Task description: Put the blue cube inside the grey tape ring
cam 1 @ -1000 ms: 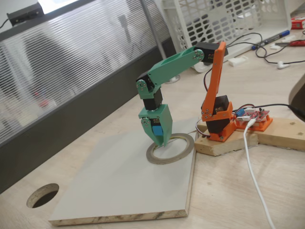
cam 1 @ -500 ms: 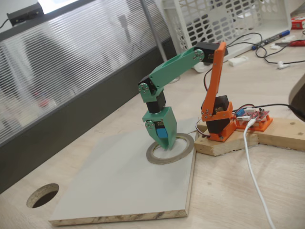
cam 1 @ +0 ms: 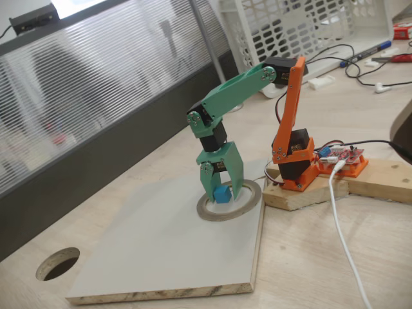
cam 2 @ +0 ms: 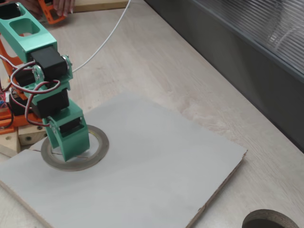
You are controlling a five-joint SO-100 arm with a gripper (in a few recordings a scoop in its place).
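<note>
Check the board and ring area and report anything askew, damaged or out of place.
Nothing stands out. The blue cube sits inside the grey tape ring, which lies flat on the white board. The gripper stands open around the cube. The board's front edge shows raw chipboard.

Green forearm angled down; pincer [cam 1: 222, 188] vertical, jaws spread apart.

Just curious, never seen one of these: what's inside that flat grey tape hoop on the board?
A small sky-blue cube sits inside the flat grey tape ring, between the open green gripper's jaws. In the other fixed view the gripper covers the cube.
</note>
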